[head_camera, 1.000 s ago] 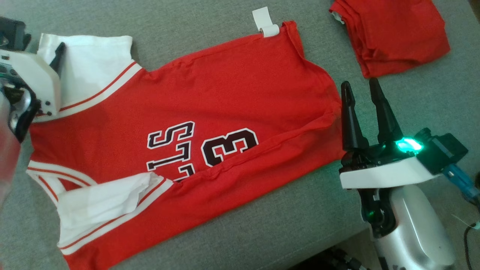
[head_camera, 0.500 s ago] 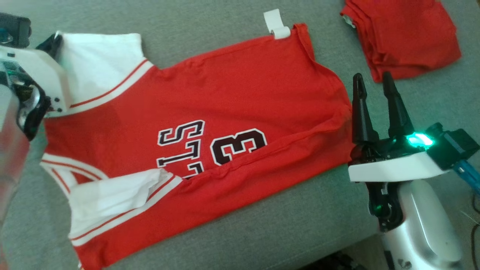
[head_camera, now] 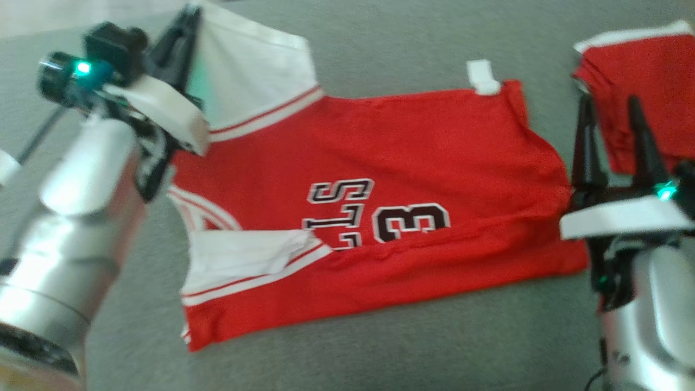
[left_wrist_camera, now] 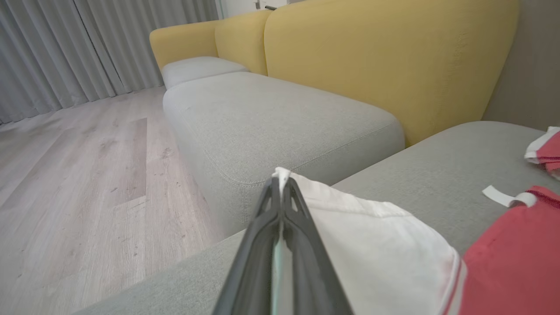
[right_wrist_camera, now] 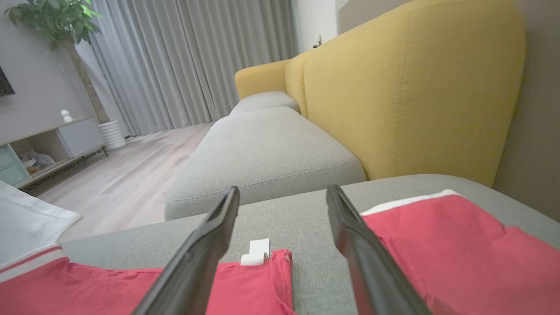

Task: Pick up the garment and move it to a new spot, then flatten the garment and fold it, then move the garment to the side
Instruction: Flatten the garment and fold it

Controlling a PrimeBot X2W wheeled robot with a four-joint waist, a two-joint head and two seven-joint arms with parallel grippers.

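Note:
The garment (head_camera: 380, 146) is a red jersey with white sleeves and a black number, lying spread on the grey sofa cushion (head_camera: 380, 347). My left gripper (head_camera: 190, 19) is at its upper left corner, shut on the edge of the white sleeve (head_camera: 255, 70). In the left wrist view the closed fingers (left_wrist_camera: 280, 183) pinch that sleeve (left_wrist_camera: 376, 249), which is raised off the cushion. My right gripper (head_camera: 608, 106) stands open beside the jersey's right hem. In the right wrist view its gripper (right_wrist_camera: 283, 192) is held open above the hem (right_wrist_camera: 245, 284) and touches no cloth.
A second folded red garment (head_camera: 646, 87) lies at the far right, just beyond my right fingers. A white tag (head_camera: 483, 79) sticks out at the jersey's top edge. Yellow sofa backrests (right_wrist_camera: 415, 96) stand behind; another grey seat (left_wrist_camera: 271, 113) and wood floor (left_wrist_camera: 78, 175) lie beyond.
My left gripper has shut on the white sleeve and raised its edge. The head camera has turned, so the whole picture has shifted right. The right gripper stays open.

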